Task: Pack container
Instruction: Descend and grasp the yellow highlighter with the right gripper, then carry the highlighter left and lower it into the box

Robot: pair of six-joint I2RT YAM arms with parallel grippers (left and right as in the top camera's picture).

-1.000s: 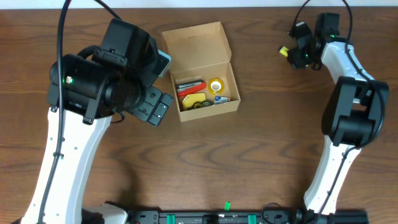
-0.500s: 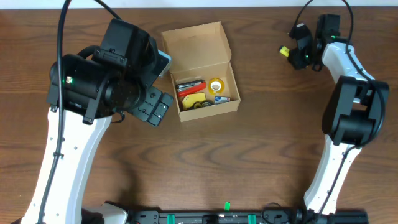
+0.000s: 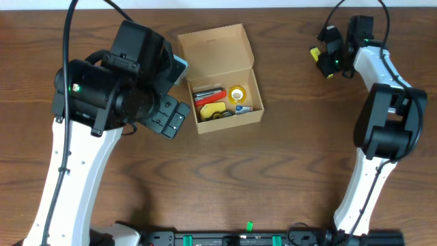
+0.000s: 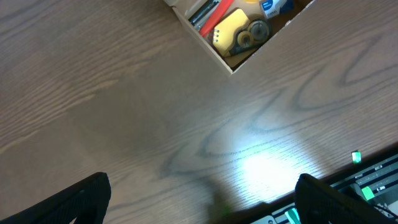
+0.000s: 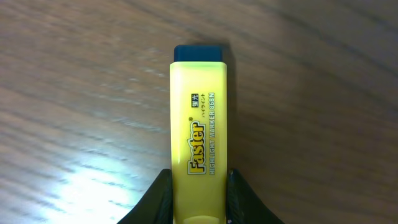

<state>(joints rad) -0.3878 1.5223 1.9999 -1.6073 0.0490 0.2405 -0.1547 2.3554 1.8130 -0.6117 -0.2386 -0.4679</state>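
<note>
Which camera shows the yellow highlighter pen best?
The right wrist view: the yellow plastic highlighter fills it, label readable, pinched in the right gripper. Overhead shows only a yellow speck of it; left wrist, nothing.

Stationery (image 3: 222, 102) lies in the container (image 3: 215, 49); the highlighter (image 5: 199, 124) is well apart, rightward.

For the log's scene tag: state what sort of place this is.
Probably a robot test bench, not a home: two robot arms at a wood-grain table, an equipment rail along its near edge, and a cardboard box of stationery.
</note>
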